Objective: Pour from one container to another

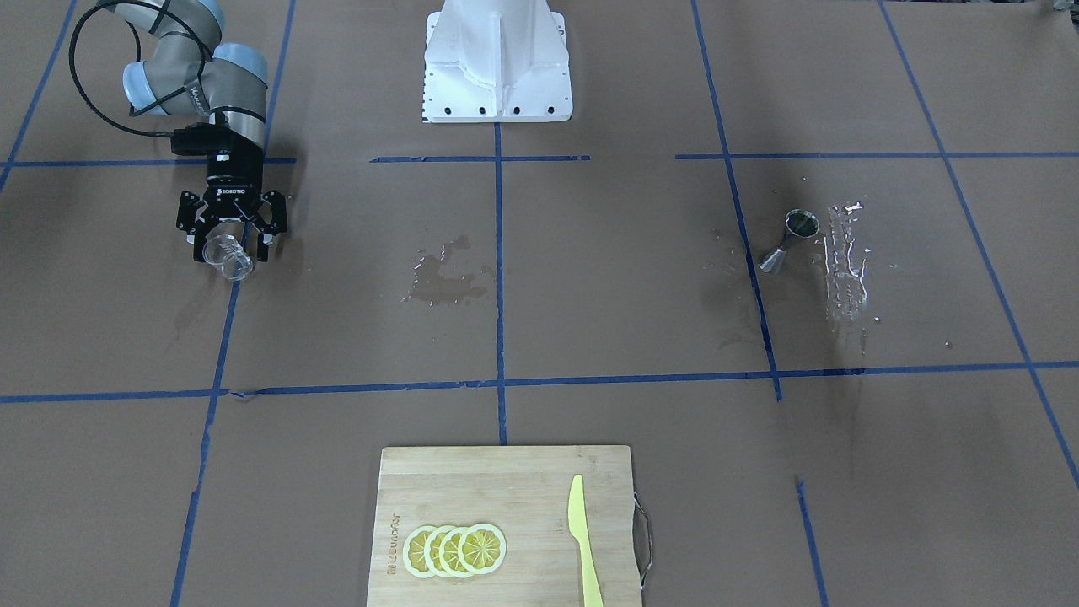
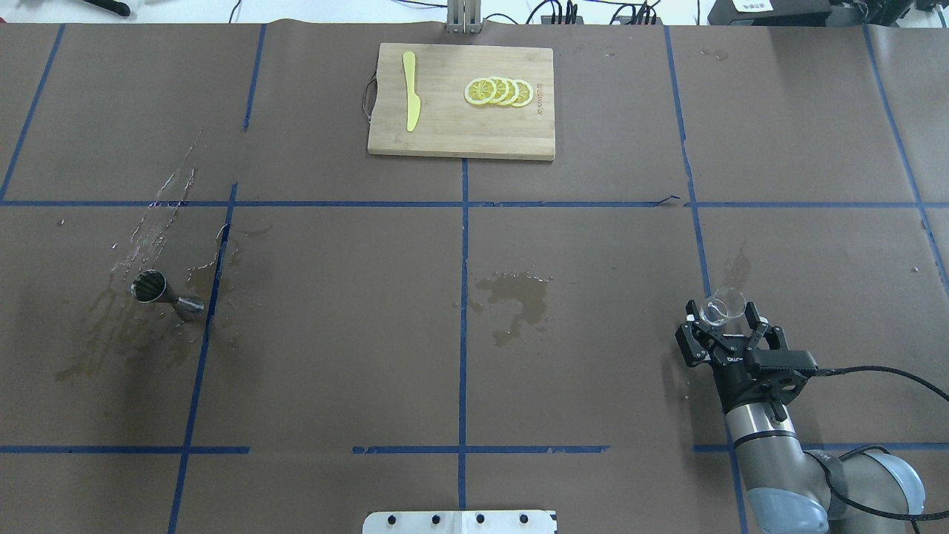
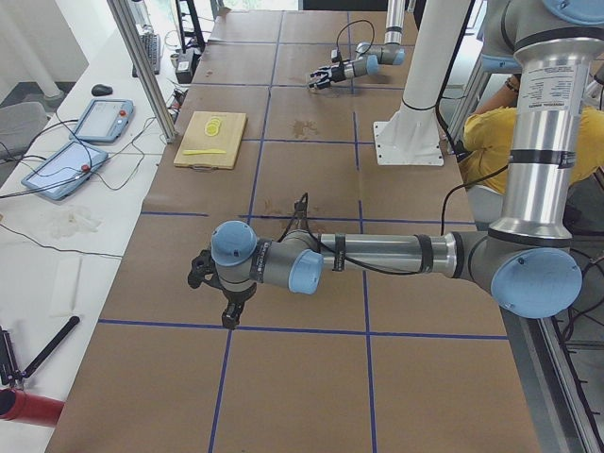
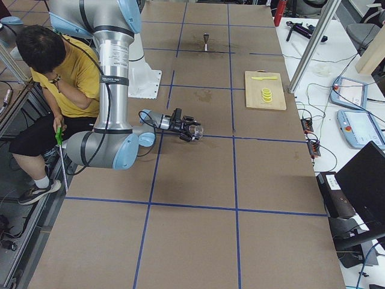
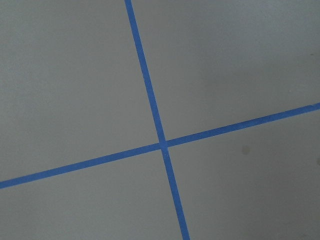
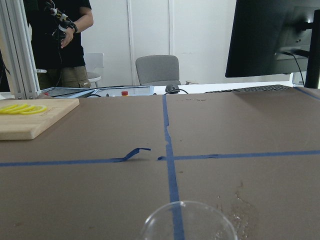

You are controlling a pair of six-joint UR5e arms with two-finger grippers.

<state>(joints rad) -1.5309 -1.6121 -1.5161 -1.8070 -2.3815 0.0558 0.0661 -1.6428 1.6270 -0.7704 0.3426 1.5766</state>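
The clear tumbler (image 2: 723,307) sits between the fingers of my right gripper (image 2: 721,317), which is open low over the table on my right side. It also shows as the clear tumbler (image 1: 229,258) and the right gripper (image 1: 229,246) in the front view. The right wrist view catches only the tumbler's rim (image 6: 188,221) at the bottom edge. The steel jigger (image 2: 167,295) stands upright far across the table on my left, also seen as the jigger (image 1: 789,241). My left gripper (image 3: 215,294) points down at bare table, and it is open.
A wooden cutting board (image 2: 445,126) with lemon slices (image 2: 498,91) and a yellow knife (image 2: 411,100) lies at the far middle. Wet patches mark the centre (image 2: 515,293) and surround the jigger. The robot base (image 1: 497,63) stands mid-table. A seated person (image 4: 57,78) is beside the robot.
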